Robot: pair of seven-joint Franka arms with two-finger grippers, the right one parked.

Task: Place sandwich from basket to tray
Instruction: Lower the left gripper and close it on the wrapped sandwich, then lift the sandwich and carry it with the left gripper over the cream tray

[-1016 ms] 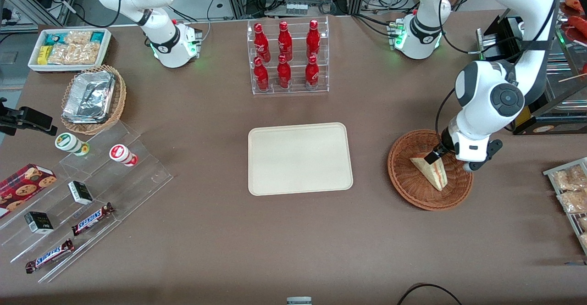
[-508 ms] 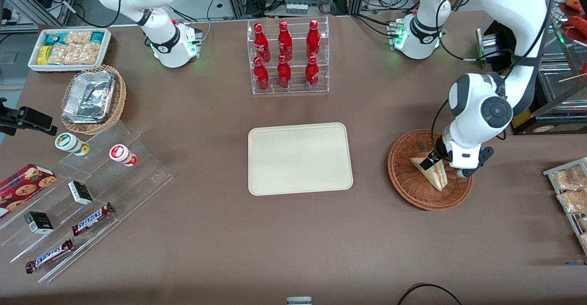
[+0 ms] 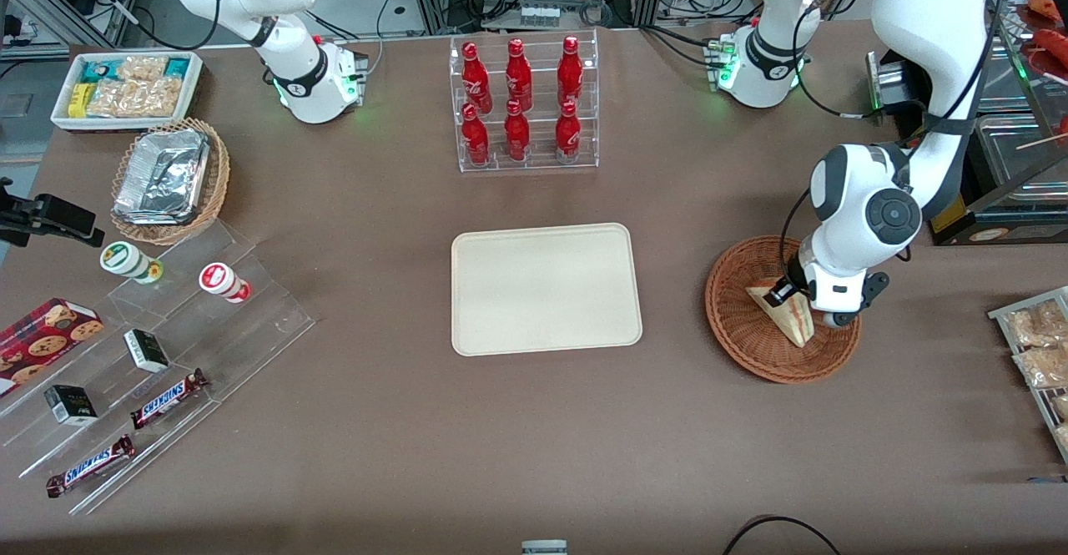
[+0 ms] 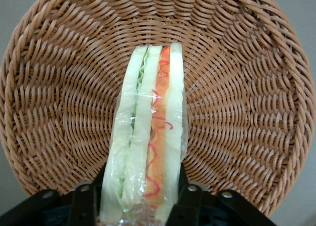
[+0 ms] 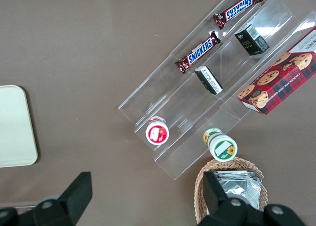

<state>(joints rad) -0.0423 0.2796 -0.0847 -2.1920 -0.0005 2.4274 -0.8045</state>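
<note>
Brown table (image 3: 400,421): carries every item noted below.

Flat cream-beige rectangular plastic tray with rounded corners (image 3: 546,288): lies at the middle of the table, nothing on it. It sits well apart from the basket, toward the parked arm's end.

Clear acrylic rack of six red bottles (image 3: 524,104): stands farther from the front camera than the tray.

Round reddish-brown woven wicker basket (image 3: 743,330): rests on the table toward the working arm's end. In the wrist view its weave (image 4: 237,87) surrounds the sandwich on three sides.

Lighter tan wicker basket holding foil containers (image 3: 169,179): sits toward the parked arm's end, near a white box of snack packets (image 3: 127,88) and a clear stepped display of chocolate bars and small cartons (image 3: 158,371).

Left arm's black two-finger gripper (image 3: 784,292): is lowered into the reddish-brown basket at the broad end of the sandwich. In the wrist view its black fingers (image 4: 190,201) stand one at each flat bread face; whether they press the wrapping cannot be told.

Small triangular wedge sandwich of pale white bread in clear film (image 3: 788,315): lies inside the reddish-brown basket, resting on the weave, with its narrow tip pointing nearer the front camera. Its edge (image 4: 148,132) shows green filling in one layer and red-orange in the next
</note>
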